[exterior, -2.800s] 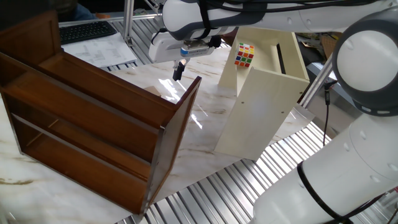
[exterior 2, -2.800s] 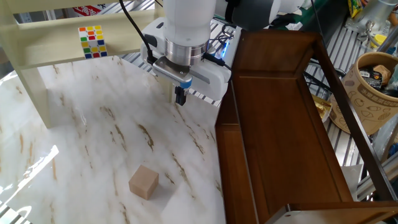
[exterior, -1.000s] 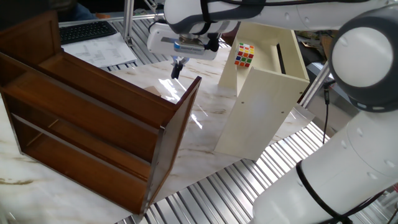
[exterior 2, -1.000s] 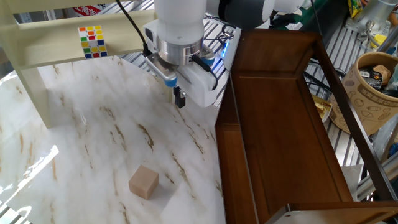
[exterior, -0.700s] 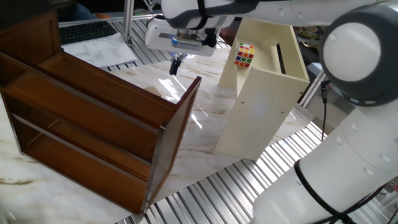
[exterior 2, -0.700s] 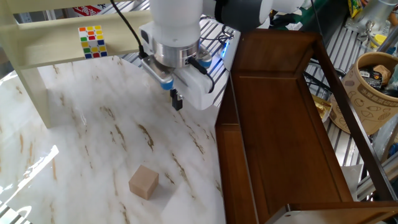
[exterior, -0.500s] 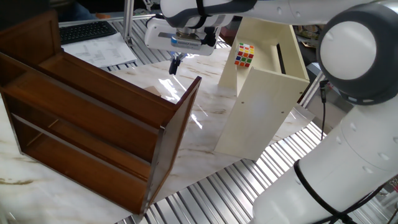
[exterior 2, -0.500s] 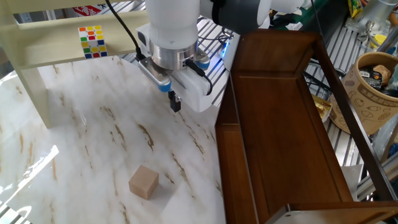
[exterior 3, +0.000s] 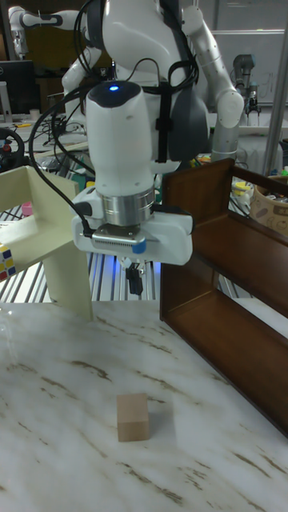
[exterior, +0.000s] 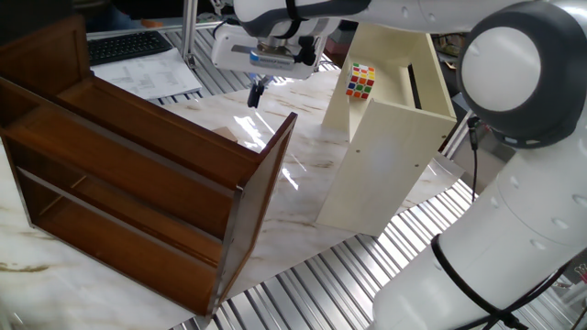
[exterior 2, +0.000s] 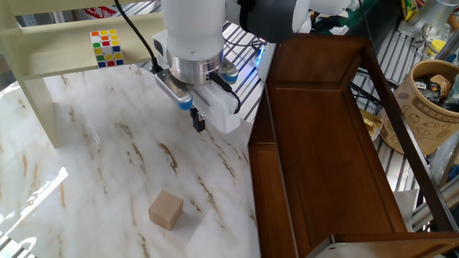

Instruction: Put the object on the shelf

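Note:
The object, a plain tan wooden block, rests on the marble table near the front, a little left of the shelf; the tall fixed view has the block at lower centre. The dark reddish-brown shelf lies along the table's side, its boards bare. My gripper hangs above the table, well behind the block and apart from it. Its fingers are pressed together, shut on nothing.
A cream-white cabinet stands opposite the shelf with a Rubik's cube on it. A tan bucket of tools sits beyond the shelf. A keyboard and papers lie off the table's far end.
The gripper has drifted away from the shelf's end toward the middle of the table, with its wrist turning. It stayed shut. The block has not moved.

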Controlling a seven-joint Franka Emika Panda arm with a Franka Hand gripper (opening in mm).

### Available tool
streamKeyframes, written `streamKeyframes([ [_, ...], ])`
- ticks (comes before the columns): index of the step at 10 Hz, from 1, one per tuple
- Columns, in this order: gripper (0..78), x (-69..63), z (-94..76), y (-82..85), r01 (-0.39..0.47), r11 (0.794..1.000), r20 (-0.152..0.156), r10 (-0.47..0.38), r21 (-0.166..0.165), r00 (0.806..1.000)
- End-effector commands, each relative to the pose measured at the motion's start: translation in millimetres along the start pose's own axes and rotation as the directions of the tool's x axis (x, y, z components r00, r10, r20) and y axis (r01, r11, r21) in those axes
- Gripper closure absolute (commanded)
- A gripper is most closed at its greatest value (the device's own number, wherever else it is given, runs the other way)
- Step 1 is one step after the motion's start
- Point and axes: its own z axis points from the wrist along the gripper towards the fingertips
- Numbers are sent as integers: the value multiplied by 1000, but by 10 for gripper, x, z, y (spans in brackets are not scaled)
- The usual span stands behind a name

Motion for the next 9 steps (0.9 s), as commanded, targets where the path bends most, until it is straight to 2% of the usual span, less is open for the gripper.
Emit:
streamKeyframes([
  [1, 776, -114, -37, 40, -26, 1000, 15, 26, 5, 1000],
  [2, 776, -114, -37, 40, -24, 1000, 28, 24, 1, 999],
  [3, 776, -114, -37, 40, -40, 999, 31, 39, 15, 999],
  [4, 776, -114, -37, 40, -52, 998, 23, 52, 25, 998],
  [5, 776, -114, -37, 40, -73, 997, -5, 73, 37, 997],
  [6, 776, -114, -37, 40, -81, 996, -12, 81, 40, 997],
  [9, 776, -114, -37, 40, -103, 994, -5, 103, 44, 995],
])
